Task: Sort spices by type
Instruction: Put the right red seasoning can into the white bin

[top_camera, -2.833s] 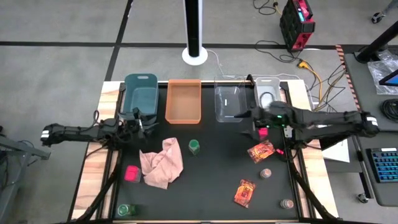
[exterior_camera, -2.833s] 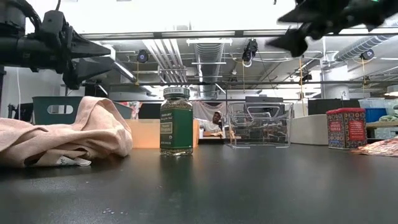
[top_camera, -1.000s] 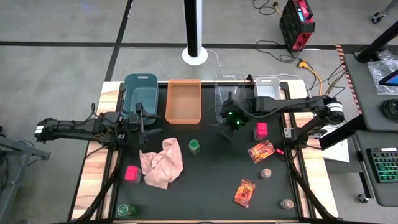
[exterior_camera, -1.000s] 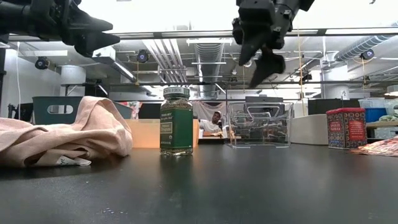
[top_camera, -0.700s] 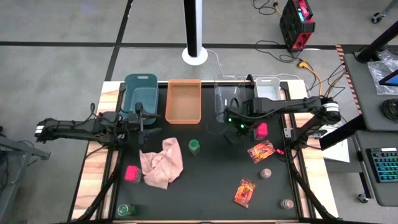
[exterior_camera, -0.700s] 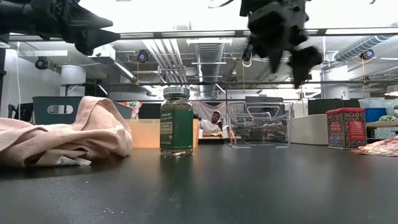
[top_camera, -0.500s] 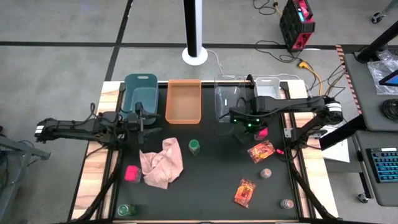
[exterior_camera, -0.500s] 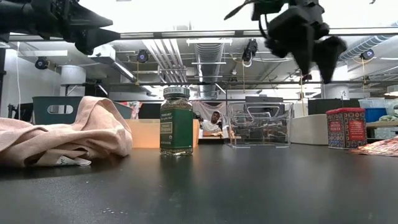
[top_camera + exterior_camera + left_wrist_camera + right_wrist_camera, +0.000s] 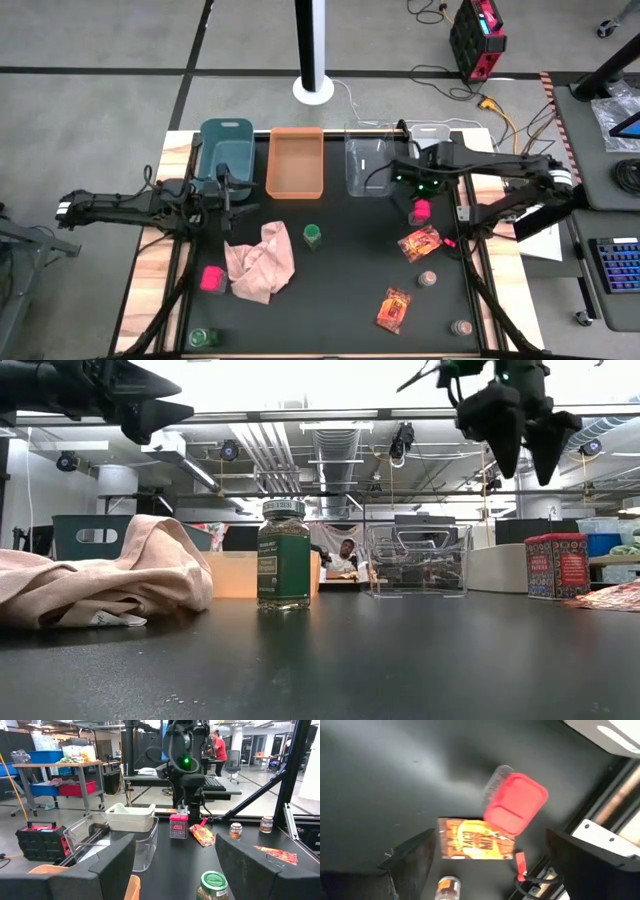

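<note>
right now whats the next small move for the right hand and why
Probably lower straight down over the red box. The right hand hangs open above it, fingers pointing down and well clear of the table, and the box stands upright beside a foil packet, nothing held yet.

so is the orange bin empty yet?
Empty. The high view looks straight into the orange bin and shows only bare floor inside; no spice has gone in.
</note>
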### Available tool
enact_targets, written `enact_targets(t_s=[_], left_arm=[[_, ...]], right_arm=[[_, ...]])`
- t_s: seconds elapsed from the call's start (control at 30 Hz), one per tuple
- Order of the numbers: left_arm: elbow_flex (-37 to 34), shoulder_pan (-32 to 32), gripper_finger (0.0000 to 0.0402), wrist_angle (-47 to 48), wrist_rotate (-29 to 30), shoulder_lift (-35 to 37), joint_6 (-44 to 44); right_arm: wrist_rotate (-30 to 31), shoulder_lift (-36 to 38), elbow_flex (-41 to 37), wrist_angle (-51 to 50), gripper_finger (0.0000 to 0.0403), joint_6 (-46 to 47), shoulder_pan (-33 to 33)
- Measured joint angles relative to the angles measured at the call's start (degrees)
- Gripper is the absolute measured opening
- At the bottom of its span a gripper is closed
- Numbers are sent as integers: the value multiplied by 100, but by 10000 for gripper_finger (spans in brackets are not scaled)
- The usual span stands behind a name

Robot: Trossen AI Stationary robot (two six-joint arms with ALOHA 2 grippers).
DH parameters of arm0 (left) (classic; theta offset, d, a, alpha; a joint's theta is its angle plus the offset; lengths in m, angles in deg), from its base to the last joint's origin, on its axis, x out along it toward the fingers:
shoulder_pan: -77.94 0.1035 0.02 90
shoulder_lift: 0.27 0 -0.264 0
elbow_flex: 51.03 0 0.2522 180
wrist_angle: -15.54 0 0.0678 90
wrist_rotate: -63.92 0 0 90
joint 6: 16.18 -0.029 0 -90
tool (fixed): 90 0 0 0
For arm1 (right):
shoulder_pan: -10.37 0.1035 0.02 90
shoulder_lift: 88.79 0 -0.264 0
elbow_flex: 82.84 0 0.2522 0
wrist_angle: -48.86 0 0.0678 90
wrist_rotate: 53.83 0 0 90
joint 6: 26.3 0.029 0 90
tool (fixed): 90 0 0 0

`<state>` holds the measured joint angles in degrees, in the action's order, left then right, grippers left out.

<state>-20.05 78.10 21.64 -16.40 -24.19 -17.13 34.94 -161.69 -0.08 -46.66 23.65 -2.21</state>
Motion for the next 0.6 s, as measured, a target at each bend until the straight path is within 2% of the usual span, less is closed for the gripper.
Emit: enact_targets(t_s=[0.17, 0.3, 0.6], left_arm=[[2, -2, 259, -2, 2, 0, 18], [2, -1, 259, 0, 2, 0, 37], [0, 0, 259, 6, 2, -9, 8]], right_arm=[[-15, 330, -584, 132, 363, 50, -266], [-68, 529, -1007, 644, 363, 149, -383], [-69, 505, -1717, 1053, 363, 403, -408]])
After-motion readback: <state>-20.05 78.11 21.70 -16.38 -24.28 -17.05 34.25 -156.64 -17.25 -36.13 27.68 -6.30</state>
